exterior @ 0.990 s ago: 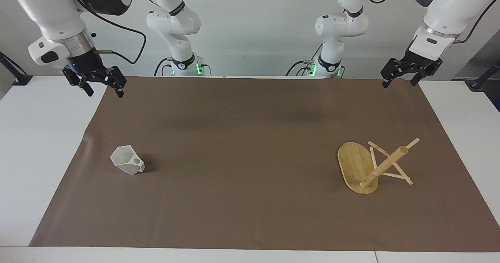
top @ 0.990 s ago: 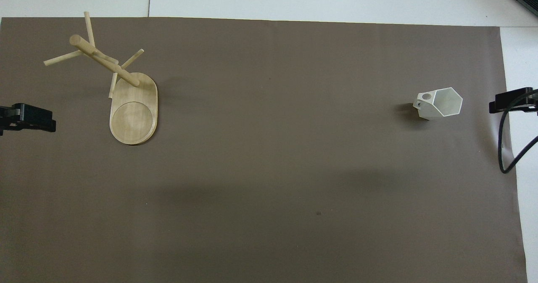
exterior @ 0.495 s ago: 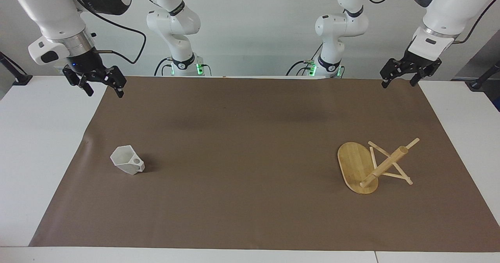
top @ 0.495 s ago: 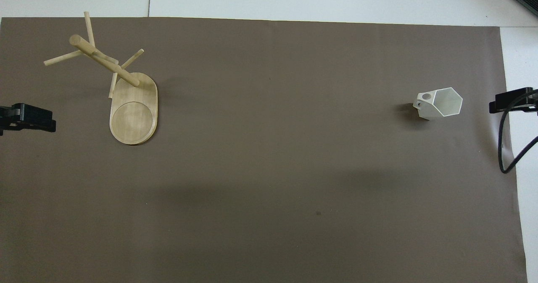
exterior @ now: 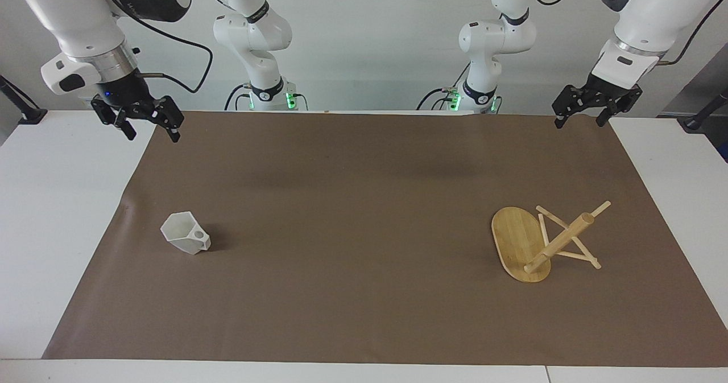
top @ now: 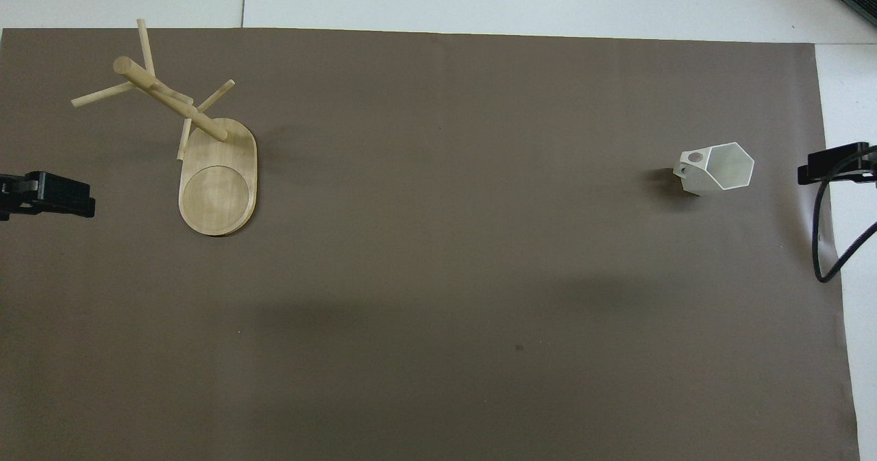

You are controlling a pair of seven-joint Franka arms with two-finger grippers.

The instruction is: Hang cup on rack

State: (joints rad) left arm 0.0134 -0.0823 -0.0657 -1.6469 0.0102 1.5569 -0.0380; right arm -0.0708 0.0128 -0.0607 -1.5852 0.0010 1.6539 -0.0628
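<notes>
Meanwhile, little differs from a second ago: both end effectors, the cup and the rack lie where they lay.

Both arms hang raised at the robots' own edge of the brown mat (exterior: 364, 201), one over each corner, wrists angled down and inward. Both end effectors stand wide and hold nothing.

The cup (exterior: 186, 233) stands upright on the mat toward the right arm's end, its mouth facing up and its handle, with the round hole, pointing toward the middle of the mat. The rack (exterior: 532, 243) stands upright toward the left arm's end, well apart from the cup: its oval base (top: 219, 180) lies flat on the mat and its post (exterior: 560, 241) rises upright, its pegs sticking out in the air.

In the overhead view each end effector is cut off at the frame's edge, so only a dark tip shows there.
</notes>
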